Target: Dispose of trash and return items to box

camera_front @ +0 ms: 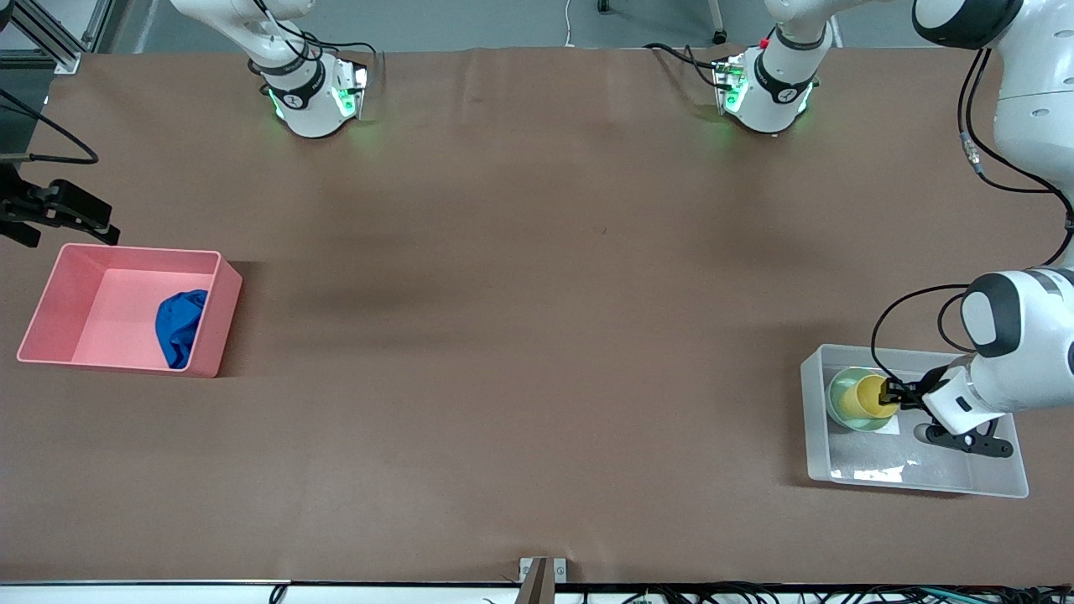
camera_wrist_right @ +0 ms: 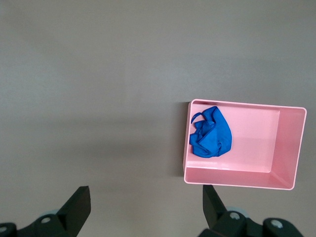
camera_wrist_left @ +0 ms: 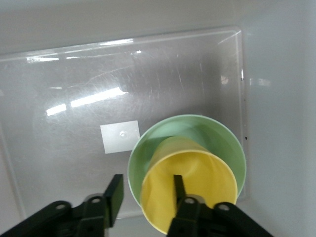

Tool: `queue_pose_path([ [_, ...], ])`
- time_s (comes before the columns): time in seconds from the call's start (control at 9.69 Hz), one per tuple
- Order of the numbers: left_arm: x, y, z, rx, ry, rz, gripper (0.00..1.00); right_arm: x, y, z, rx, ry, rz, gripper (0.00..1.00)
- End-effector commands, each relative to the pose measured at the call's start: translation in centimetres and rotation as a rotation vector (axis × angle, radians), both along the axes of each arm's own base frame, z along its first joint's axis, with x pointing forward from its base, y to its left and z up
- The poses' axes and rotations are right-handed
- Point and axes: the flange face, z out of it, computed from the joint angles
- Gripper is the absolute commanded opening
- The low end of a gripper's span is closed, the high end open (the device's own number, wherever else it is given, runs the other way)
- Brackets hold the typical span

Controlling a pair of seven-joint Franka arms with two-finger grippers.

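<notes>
Light, stiff, slippery cup (camera_wrist_left: 190, 190) nested in bowl (camera_wrist_left: 197, 133) inside box (camera_wrist_left: 64, 94), rim between spread left gripper (camera_wrist_left: 145, 190); right gripper (camera_wrist_right: 145, 205) spread.

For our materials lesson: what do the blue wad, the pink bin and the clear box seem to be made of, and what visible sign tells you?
Blue wad: probably soft cloth, matte, with many folds and wrinkles.
Pink bin: likely rigid plastic, opaque, with smooth flat walls and a faint sheen.
Clear box: likely plastic, translucent and glossy; light streaks and fine scratches show on its floor.
</notes>
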Motion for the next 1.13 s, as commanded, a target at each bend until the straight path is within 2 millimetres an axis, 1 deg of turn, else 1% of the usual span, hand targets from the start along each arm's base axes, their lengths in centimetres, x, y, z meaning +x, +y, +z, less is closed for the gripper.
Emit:
queue_pose_path([
  [0.0, -0.1, -1.0, 3.3, 0.004, -0.017, 0.064, 1.0, -0.3, -0.2, 0.8, 0.006, -0.01, 0.005, 1.0],
  [0.1, -0.5, -0.9, 6.2, 0.016, -0.017, 0.079, 1.0, -0.3, -0.2, 0.8, 0.002, -0.01, 0.006, 1.0],
  [0.21, -0.9, -1.9, 9.8, 0.019, -0.03, 0.073, 1.0, -0.3, 0.0, 0.8, -0.001, -0.011, 0.011, 1.0],
  [0.41, -2.1, -3.0, 16.0, 0.019, -0.051, 0.105, 1.0, -0.3, -0.1, 0.8, -0.001, -0.011, 0.009, 1.0],
  [0.52, -2.9, -4.4, 19.0, 0.026, -0.06, 0.142, 1.0, -0.3, -0.2, 0.8, -0.001, -0.011, 0.006, 1.0],
  [0.72, -4.8, -7.3, 23.8, 0.034, -0.059, 0.199, 1.0, -0.3, -0.2, 0.8, -0.004, -0.011, 0.007, 1.0],
  [0.93, -7.1, -10.5, 28.9, 0.052, -0.08, 0.156, 1.0, -0.3, -0.2, 1.0, -0.001, -0.013, 0.008, 1.0],
  [1.03, -8.4, -12.1, 30.9, 0.065, -0.08, 0.12, 1.0, -0.3, -0.1, 1.0, 0.0, -0.013, 0.008, 1.0],
])
